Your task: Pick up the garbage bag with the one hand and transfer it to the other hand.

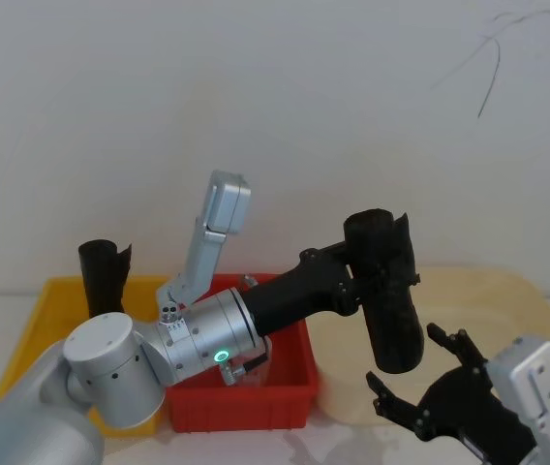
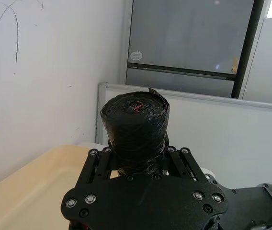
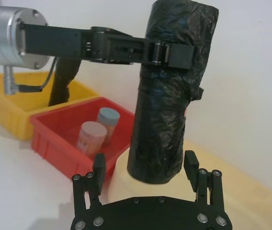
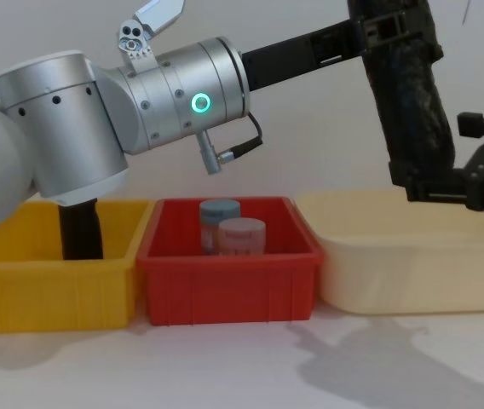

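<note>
The garbage bag [image 1: 391, 291], a thick black crinkly roll, hangs nearly upright in the air above the cream tray [image 1: 507, 291]. My left gripper [image 1: 383, 276], on the arm with silver joints and a green ring light, is shut on the roll's upper part [image 3: 172, 91]. The right gripper [image 3: 144, 165] stands open at the roll's lower end, one finger on each side with a gap to the plastic. From the chest view the right gripper [image 4: 446, 158] comes in from the right beside the bag [image 4: 408, 94]. The left wrist view looks down on the roll's flat end [image 2: 136, 129].
A red bin [image 1: 290, 392] holding two small jars [image 4: 242, 237] sits in the middle, under the left forearm. A yellow bin [image 1: 33, 329] to its left holds another black roll [image 1: 106, 276]. A white wall stands close behind.
</note>
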